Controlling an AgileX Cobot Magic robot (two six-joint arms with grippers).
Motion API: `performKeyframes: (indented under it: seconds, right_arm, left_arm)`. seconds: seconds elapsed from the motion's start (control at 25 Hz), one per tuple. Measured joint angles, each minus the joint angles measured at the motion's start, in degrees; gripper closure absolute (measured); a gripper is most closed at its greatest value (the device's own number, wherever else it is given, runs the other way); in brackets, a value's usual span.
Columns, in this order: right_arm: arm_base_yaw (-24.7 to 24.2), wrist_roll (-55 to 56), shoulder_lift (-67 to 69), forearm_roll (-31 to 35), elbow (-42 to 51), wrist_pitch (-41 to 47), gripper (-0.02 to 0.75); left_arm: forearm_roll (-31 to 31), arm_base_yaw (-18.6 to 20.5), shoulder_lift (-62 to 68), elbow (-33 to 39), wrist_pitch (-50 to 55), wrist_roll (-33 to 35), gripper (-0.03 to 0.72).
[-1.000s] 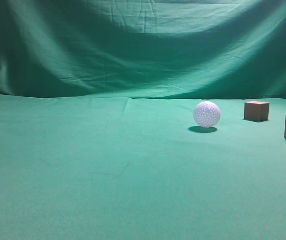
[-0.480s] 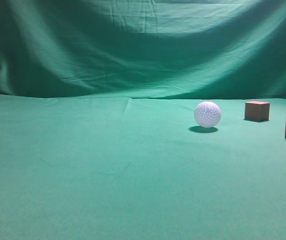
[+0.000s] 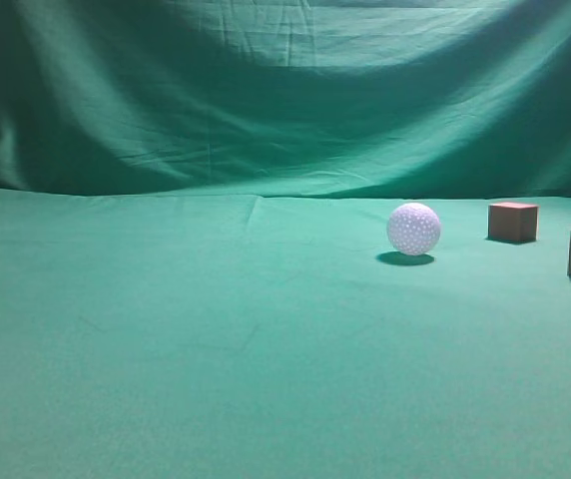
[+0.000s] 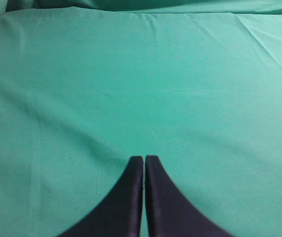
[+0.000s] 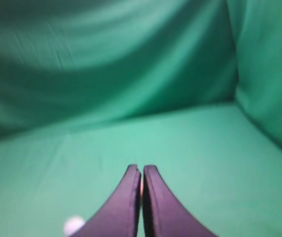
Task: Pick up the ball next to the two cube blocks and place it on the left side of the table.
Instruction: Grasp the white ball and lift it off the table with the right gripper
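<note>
With both the left claw [image 4: 144, 159] and right claw [image 5: 141, 168] pressed together, the ball [image 3: 413, 229] sits loose on the tabletop [image 3: 216, 349] near two blocks [image 3: 513, 221], liable to roll if nudged.

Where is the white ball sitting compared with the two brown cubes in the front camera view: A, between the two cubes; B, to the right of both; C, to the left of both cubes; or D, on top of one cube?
C: the ball rests on the green table, clear of both cubes, which lie further right.
</note>
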Motion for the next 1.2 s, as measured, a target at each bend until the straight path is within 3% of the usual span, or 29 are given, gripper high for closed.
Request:
performKeyframes:
  seconds: [0.12,0.32,0.48,0.6,0.8,0.88,1.08,1.2]
  right_arm:
    - [4.45,-9.76,8.28,4.18,-3.91,1.58,0.738]
    - [13.62,-12.44,21.33,3.80,-9.60,-1.93,0.738]
    - [15.45,-12.70,31.77,3.80,-14.92,-3.13,0.738]
    - [15.47,-13.56,38.84,3.80,-19.79,-2.53,0.585]
    - [15.47,-15.72,48.50,4.55,-27.13,0.10,0.203]
    - [15.47,-15.97,52.34,4.96,-29.28,0.44,0.125]
    - [15.47,-16.17,60.12,5.50,-33.39,0.60,0.128]
    - [15.47,-16.38,62.89,5.50,-35.25,0.97,0.268]
  left_arm:
    - [0.00,0.00,0.00,0.00,0.00,0.00,0.688]
    - [0.00,0.00,0.00,0.00,0.00,0.00,0.688]
    - [0.00,0.00,0.00,0.00,0.00,0.00,0.688]
    - [0.00,0.00,0.00,0.00,0.00,0.00,0.688]
    - [0.00,0.00,0.00,0.00,0.00,0.00,0.688]
    - [0.00,0.00,0.00,0.00,0.00,0.00,0.688]
    - [0.00,0.00,0.00,0.00,0.00,0.00,0.688]
    - [0.00,0.00,0.00,0.00,0.00,0.00,0.688]
